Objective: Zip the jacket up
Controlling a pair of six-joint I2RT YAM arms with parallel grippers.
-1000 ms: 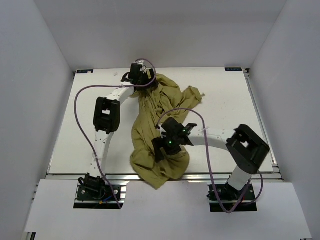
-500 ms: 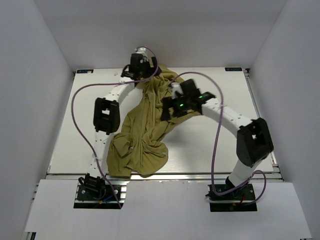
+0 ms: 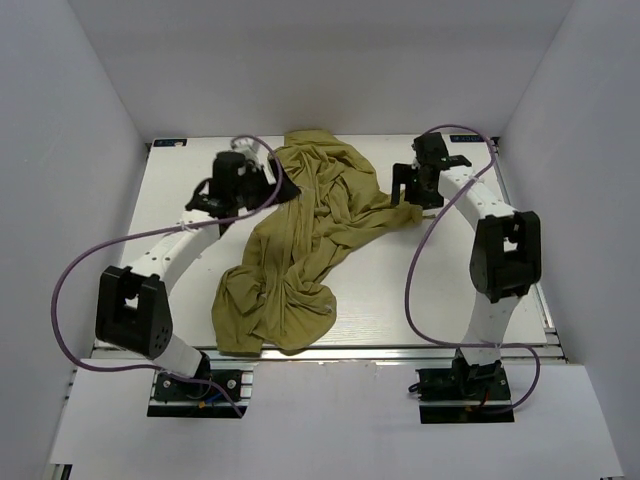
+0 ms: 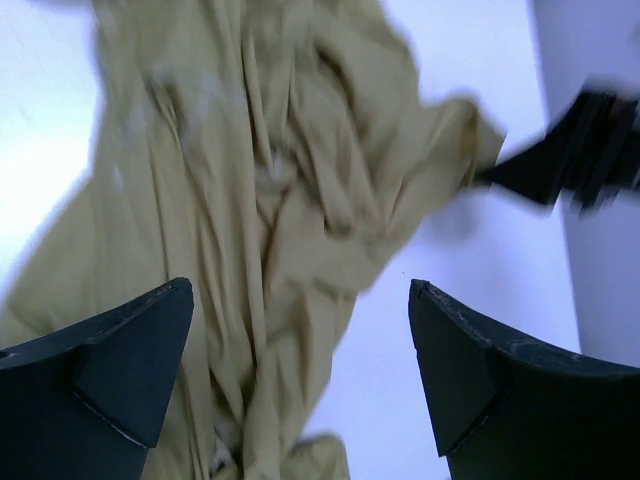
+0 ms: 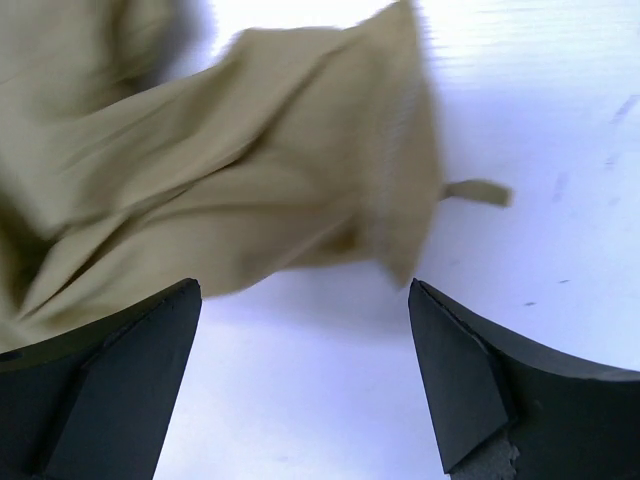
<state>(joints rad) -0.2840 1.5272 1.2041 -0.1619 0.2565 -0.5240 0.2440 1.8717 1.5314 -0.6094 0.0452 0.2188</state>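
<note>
The olive jacket (image 3: 300,240) lies crumpled on the white table, stretching from the back middle to the front left. One sleeve end (image 3: 405,213) points right. My left gripper (image 3: 268,188) is open at the jacket's upper left edge, holding nothing; its view shows wrinkled fabric (image 4: 260,200) between and beyond the jaws. My right gripper (image 3: 408,190) is open and empty just above the sleeve end; its view shows the sleeve cuff (image 5: 400,200) with a small tab (image 5: 478,192) on the bare table.
The white table (image 3: 450,290) is bounded by white walls at the back and both sides. Purple cables loop from both arms over the table. The right gripper shows as a dark blur in the left wrist view (image 4: 580,150).
Both grippers have let go of the jacket. The right arm swung from the jacket's middle to the back right; the left gripper moved left and nearer. The jacket now lies spread flatter.
</note>
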